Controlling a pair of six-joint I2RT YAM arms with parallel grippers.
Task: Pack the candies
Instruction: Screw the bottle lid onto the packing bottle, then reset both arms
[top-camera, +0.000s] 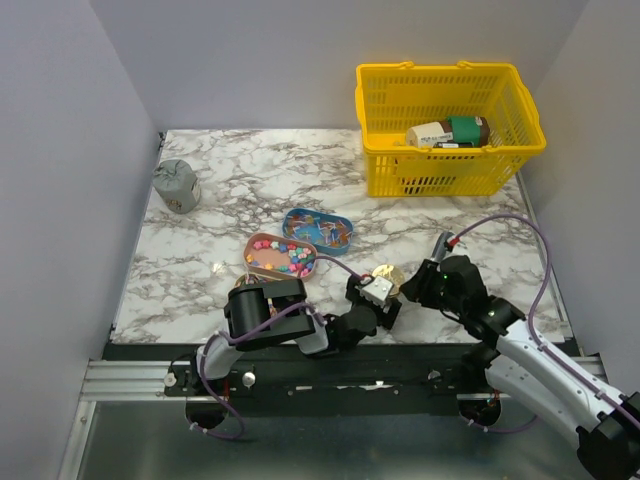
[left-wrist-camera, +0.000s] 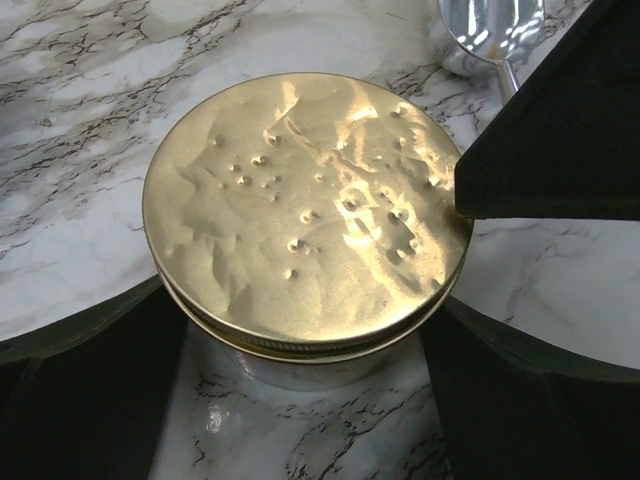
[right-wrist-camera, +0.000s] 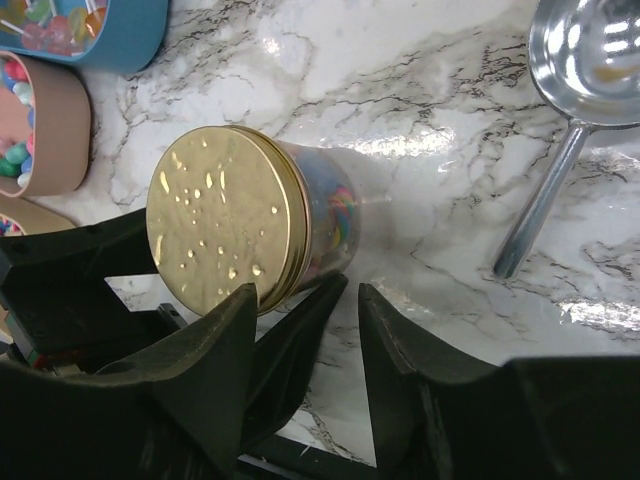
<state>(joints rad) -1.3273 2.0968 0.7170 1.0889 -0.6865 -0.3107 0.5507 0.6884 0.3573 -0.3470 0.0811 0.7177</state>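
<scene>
Gold lid (left-wrist-camera: 300, 210) looms closest, capping a glass jar (right-wrist-camera: 322, 215) on the marble surface (top-camera: 230, 170). Left gripper (top-camera: 373, 296) straddles the jar beneath the lid, its fingers apparently pressed to the glass. Right gripper (right-wrist-camera: 352, 310), slightly parted and empty, touches the lid's rim with one finger. Candies (top-camera: 284, 259) fill a pink tin (top-camera: 257, 243) and a blue tin (top-camera: 338, 222) nearby; some show inside the jar.

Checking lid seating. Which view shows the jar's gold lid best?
Left wrist: the gold lid fills the frame face-on, dents and rim clear. Right wrist shows it at a slant, on the clear jar. Top external shows only a small gold glint.
</scene>
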